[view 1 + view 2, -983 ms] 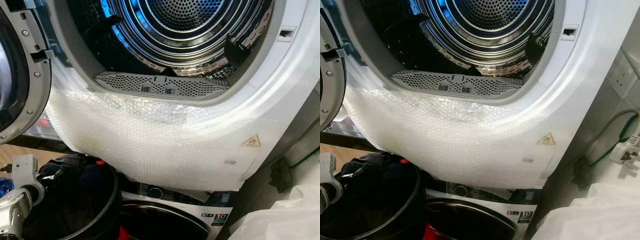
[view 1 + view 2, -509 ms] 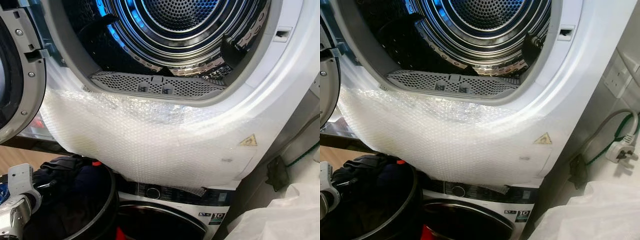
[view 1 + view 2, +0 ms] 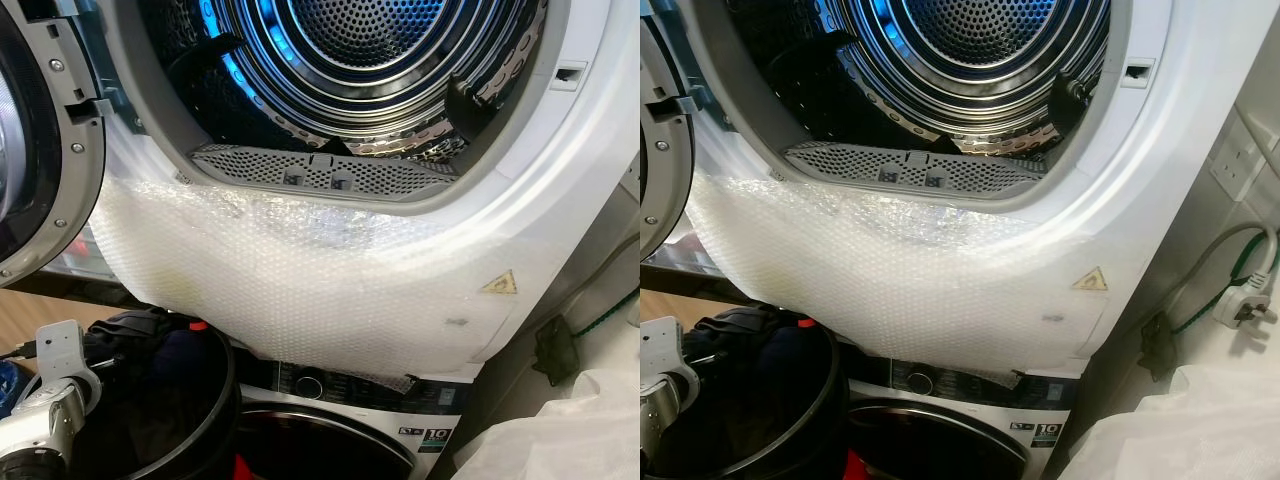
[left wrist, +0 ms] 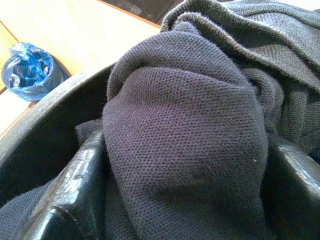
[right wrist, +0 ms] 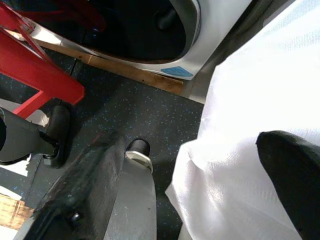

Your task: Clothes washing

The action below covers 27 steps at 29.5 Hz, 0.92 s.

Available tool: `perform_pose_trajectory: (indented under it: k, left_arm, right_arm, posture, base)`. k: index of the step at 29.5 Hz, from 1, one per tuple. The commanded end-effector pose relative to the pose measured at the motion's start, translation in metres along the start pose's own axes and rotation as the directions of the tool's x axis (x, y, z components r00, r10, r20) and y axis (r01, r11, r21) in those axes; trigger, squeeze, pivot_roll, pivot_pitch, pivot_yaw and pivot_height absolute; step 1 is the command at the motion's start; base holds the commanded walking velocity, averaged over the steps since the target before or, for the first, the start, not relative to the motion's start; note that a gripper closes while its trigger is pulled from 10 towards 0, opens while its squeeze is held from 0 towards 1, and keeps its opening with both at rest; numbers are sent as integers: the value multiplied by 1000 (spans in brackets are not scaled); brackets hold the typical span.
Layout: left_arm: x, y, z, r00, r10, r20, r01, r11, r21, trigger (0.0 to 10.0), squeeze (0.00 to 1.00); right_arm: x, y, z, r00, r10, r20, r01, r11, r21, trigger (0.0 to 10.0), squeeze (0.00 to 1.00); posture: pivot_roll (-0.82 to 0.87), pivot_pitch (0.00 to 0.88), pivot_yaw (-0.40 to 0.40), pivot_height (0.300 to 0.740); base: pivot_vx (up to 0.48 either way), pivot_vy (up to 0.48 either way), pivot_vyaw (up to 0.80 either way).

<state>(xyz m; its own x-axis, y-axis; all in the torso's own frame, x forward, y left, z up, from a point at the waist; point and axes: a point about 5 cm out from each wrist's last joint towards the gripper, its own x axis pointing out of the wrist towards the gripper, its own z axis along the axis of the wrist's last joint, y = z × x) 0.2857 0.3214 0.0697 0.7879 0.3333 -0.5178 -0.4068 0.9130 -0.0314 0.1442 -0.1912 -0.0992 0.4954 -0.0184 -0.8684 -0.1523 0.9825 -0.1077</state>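
Loading barely started: dryer drum [image 3: 380, 60] looks empty, door [image 3: 40, 140] open. Left gripper [image 4: 185, 200] down in the black basket [image 3: 200, 440], fingers closed around a dark knit garment [image 4: 190, 135]. Right gripper [image 5: 200, 200] idle, fingers spread, gripping nothing, beside white fabric [image 5: 260, 90].

1. An open dryer [image 3: 560, 200] shows its steel drum [image 3: 370, 50] and lint filter [image 3: 320, 172].
2. Bubble wrap [image 3: 300, 280] covers its front.
3. Below, dark clothes [image 3: 165, 345] fill a black basket [image 3: 205, 430] beside the left arm [image 3: 50, 400].
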Motion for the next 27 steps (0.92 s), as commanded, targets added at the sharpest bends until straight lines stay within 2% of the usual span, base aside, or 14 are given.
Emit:
perform_pose_trajectory:
  k: [1, 12, 16, 27]
  left_arm:
    - [2, -7, -11, 999, -21, -43, 21, 1000, 0, 0, 0]
    - [0, -12, -17, 998, -42, -37, 43, 999, 20, 0, 0]
    - [-1, -11, -16, 998, -55, -29, 56, 997, 48, 0, 0]
    - [-3, -11, -13, 997, -73, -7, 74, 996, 49, 0, 0]
  right_arm:
    - [0, 2, -2, 1000, 6, -7, -6, 1000, -16, 10000, 0]
    - [2, 4, 6, 1000, 24, -8, -25, 997, -72, 10000, 0]
    - [2, 3, 9, 1000, 23, -5, -23, 997, -76, 10000, 0]
    - [2, 6, 8, 1000, 28, -11, -29, 996, -80, 10000, 0]
  posture:
    - [125, 0, -20, 740]
    - [158, 0, -33, 740]
    - [162, 0, -36, 740]
    - [164, 0, -35, 740]
  base:
    - [0, 0, 0]
    - [0, 0, 0]
    - [0, 0, 0]
    - [0, 0, 0]
